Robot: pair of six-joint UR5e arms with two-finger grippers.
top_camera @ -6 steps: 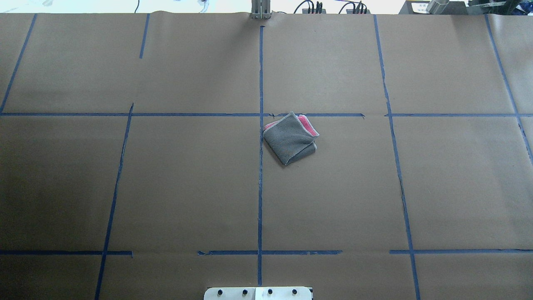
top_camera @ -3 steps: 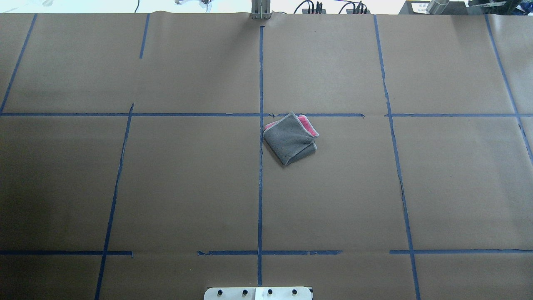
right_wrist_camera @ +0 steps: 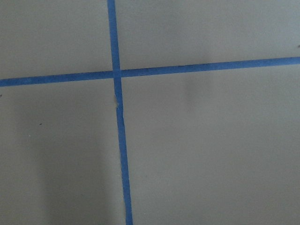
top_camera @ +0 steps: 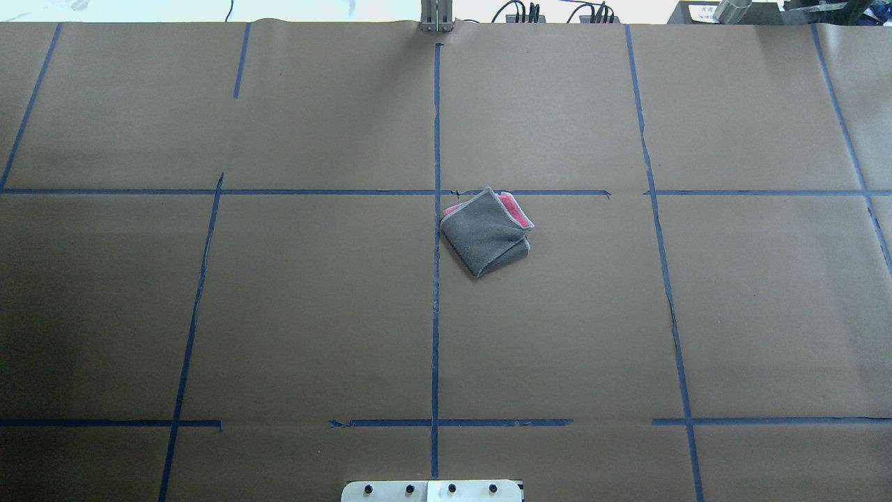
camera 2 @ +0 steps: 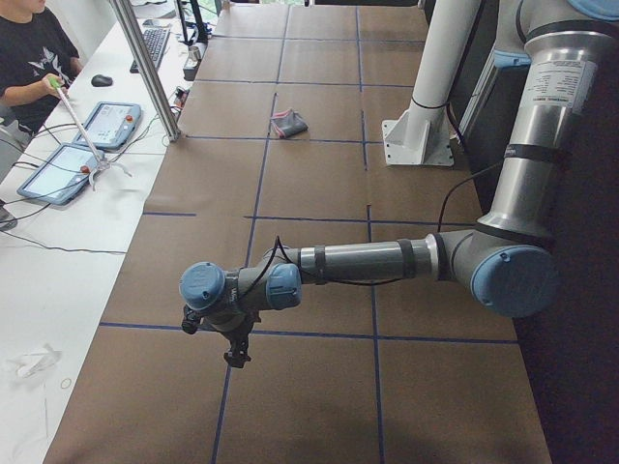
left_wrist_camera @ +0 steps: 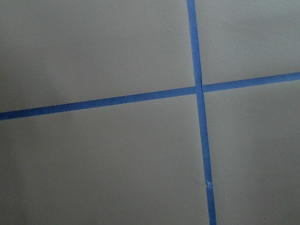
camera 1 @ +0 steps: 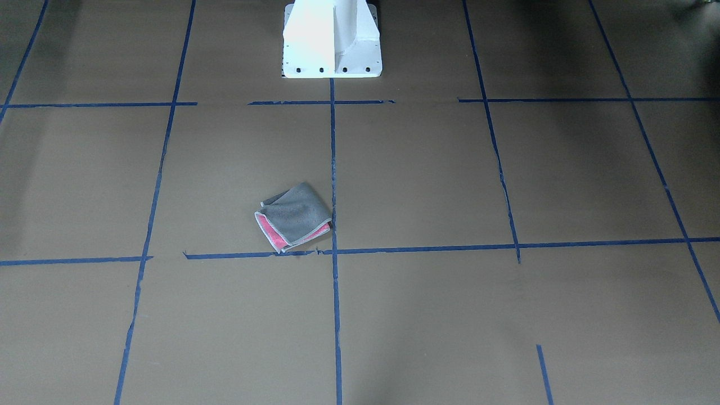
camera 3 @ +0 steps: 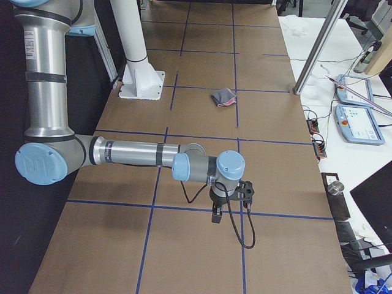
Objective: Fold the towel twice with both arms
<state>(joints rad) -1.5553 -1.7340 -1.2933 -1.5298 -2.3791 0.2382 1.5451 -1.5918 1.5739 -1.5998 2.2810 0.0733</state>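
Shows the towel (top_camera: 486, 231) folded small, grey face out, pink peeking along one side. Places it about midway between the table's (top_camera: 279, 314) left and right edges, touching a crossing of blue tape lines (top_camera: 436, 335). Finds the left gripper (camera 2: 235, 350) and right gripper (camera 3: 217, 214) well apart from it, near opposite end edges, pointing down. Both are open.

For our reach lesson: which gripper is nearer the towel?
Right, narrowly. The towel lies just right of the centre line; right gripper and left gripper hang two lines out, opposite ends.
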